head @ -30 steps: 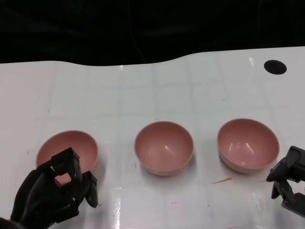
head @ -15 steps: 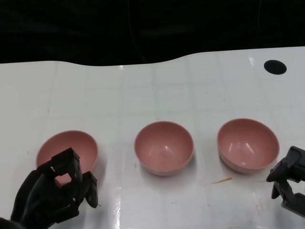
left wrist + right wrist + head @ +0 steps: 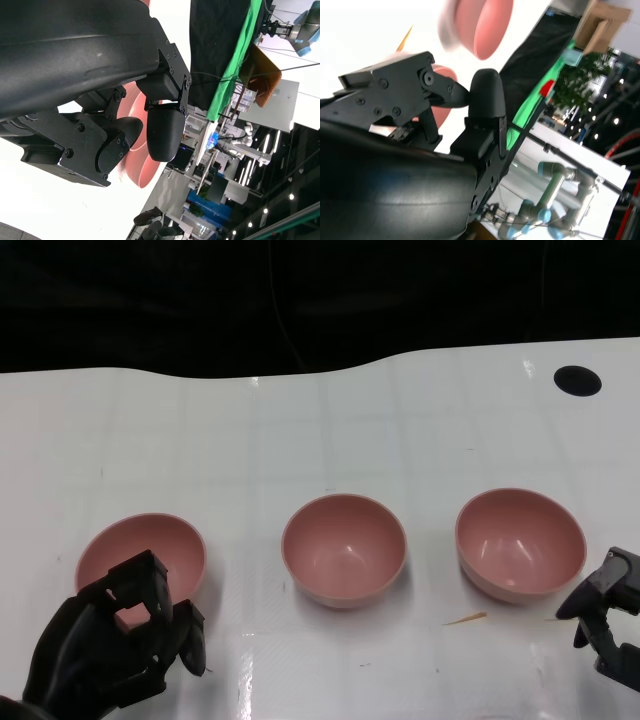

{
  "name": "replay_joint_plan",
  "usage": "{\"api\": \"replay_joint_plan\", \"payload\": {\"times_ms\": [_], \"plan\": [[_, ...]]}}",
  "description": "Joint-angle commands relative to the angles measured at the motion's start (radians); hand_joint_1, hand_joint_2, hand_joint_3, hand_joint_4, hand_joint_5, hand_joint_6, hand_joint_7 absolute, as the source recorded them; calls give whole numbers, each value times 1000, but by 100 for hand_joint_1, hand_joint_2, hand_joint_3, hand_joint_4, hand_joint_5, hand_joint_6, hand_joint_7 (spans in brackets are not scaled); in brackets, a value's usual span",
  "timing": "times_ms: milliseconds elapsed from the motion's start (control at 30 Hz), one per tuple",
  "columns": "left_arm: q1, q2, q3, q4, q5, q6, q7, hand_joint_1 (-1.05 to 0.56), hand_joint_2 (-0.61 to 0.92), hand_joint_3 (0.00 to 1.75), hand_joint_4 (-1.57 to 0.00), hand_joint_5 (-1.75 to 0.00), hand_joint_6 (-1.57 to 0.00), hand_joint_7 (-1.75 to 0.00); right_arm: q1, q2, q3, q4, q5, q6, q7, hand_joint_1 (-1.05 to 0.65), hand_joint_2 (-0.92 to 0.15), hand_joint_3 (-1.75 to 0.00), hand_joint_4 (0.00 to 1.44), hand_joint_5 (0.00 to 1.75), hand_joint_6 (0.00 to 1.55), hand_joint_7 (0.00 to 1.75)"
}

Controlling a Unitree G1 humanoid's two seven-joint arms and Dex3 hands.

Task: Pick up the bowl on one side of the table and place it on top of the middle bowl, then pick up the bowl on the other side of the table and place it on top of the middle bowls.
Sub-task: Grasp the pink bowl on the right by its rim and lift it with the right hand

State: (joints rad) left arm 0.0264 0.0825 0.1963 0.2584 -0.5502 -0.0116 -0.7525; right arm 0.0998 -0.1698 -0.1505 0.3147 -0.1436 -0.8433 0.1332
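Three pink bowls stand in a row on the white table: the left bowl (image 3: 140, 550), the middle bowl (image 3: 343, 548) and the right bowl (image 3: 520, 543). All are upright, apart from each other, and hold nothing. My left hand (image 3: 115, 645) sits just in front of the left bowl, its bent fingers overlapping the near rim in the picture and holding nothing. The left wrist view shows that bowl (image 3: 145, 170) beyond the fingers (image 3: 162, 127). My right hand (image 3: 608, 618) hovers at the lower right, off the right bowl's near side, fingers nearly closed and holding nothing.
A black round hole (image 3: 578, 380) lies at the table's far right. A thin orange fleck (image 3: 465, 618) lies in front of the gap between the middle and right bowls. Beyond the table's curved far edge (image 3: 300, 370) all is dark.
My right hand has turned slightly but barely moved from its place. The left hand and the bowls have not visibly moved.
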Motion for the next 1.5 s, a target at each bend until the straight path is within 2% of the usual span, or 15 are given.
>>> {"api": "replay_joint_plan", "payload": {"times_ms": [33, 100, 233, 300, 400, 433, 500, 833, 1067, 1200, 1500], "plan": [[0, 17, 11, 1, 3, -6, -3, -1, 63, 117, -83, -175, -74, -164, 30, -109, -45, -130, -233, -20, -68, -49, -89, -24, 87, 63, 94, 29], [-1, 17, 12, 2, 7, -9, 3, -1, 63, 117, -83, -175, -74, -164, 46, -142, -52, -203, -311, 8, -88, -57, -91, -18, 90, 30, 94, 7], [-1, 16, 13, 1, 7, -7, 5, -1, 64, 116, -83, -175, -74, -164, 71, -184, -46, -303, -353, 69, -87, -63, -92, -18, 87, 17, 89, 0], [0, 16, 13, 0, 7, -8, 6, -1, 64, 116, -83, -175, -74, -164, 83, -206, -45, -357, -363, 98, -76, -68, -92, -17, 81, 11, 81, 0], [0, 15, 13, 0, 8, -8, 6, -1, 64, 116, -83, -175, -74, -164, 93, -220, -34, -382, -364, 123, -81, -69, -92, -17, 80, 9, 79, 0], [1, 15, 13, -2, 7, -6, 6, -1, 64, 116, -83, -175, -74, -164, 102, -233, -36, -428, -375, 156, -57, -69, -92, -17, 80, 9, 79, 0], [2, 14, 13, -4, 6, -4, 7, -1, 64, 116, -82, -175, -73, -163, 115, -251, -35, -491, -387, 205, -25, -74, -92, -16, 71, 3, 70, 0], [1, 16, 13, -4, 9, -10, 4, -1, 64, 115, -83, -175, -74, -164, 129, -318, -13, -653, -413, 352, 80, -82, -92, -10, 59, 0, 57, 0], [2, 16, 13, -4, 10, -10, 5, -1, 63, 116, -84, -175, -74, -164, 133, -331, -3, -671, -408, 380, 81, -83, -92, -8, 58, 0, 56, 0], [-2, 17, 13, 3, 9, -12, -1, -1, 64, 116, -82, -175, -74, -164, 119, -353, 19, -687, -410, 418, 128, -83, -92, -8, 57, 0, 53, 0], [-5, 18, 13, 6, 7, -11, -4, -1, 64, 116, -82, -175, -74, -164, 102, -376, 43, -698, -416, 459, 157, -84, -92, -8, 56, 0, 51, 0]]}}
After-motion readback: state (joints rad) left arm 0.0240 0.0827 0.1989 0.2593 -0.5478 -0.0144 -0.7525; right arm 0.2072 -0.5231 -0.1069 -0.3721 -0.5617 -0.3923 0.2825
